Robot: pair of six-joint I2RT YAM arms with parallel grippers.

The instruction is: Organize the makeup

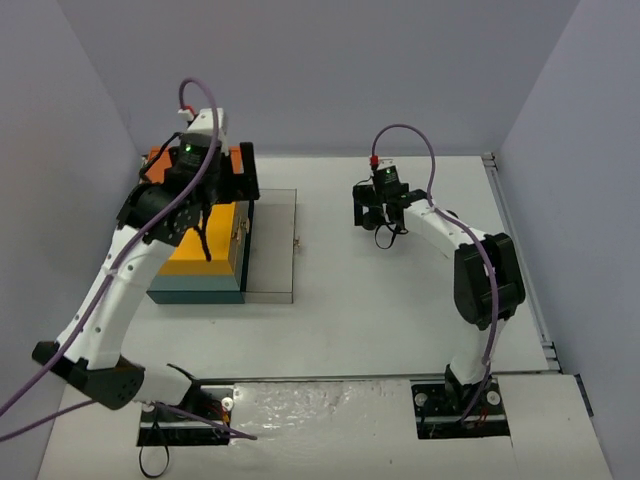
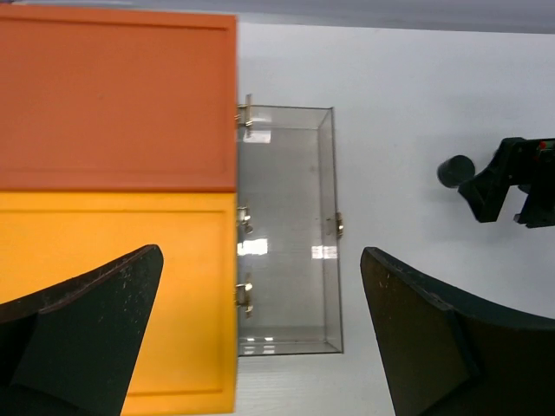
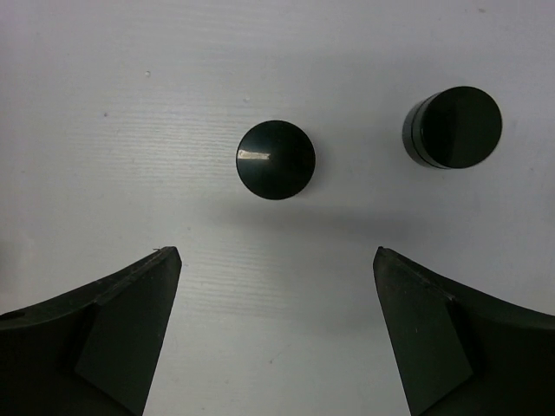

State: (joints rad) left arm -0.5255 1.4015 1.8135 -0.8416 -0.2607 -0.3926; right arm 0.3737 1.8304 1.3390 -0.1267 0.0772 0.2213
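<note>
The round black jar (image 3: pixel 276 159) looks like smooth, glossy plastic and catches a small highlight. The twin jar (image 3: pixel 452 126) at two o'clock looks duller. The white worktop (image 3: pixel 130 104) is matt and faintly grained. The clear case (image 2: pixel 286 260) appears to be glossy transparent plastic with a brassy metal knob (image 2: pixel 244 293).

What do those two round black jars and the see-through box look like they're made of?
Glinting jar and second jar: probably smooth glossy plastic; a sharp highlight shows on one lid. Clear box: likely acrylic, transparent with bright reflections; its small knob looks like metal.
</note>
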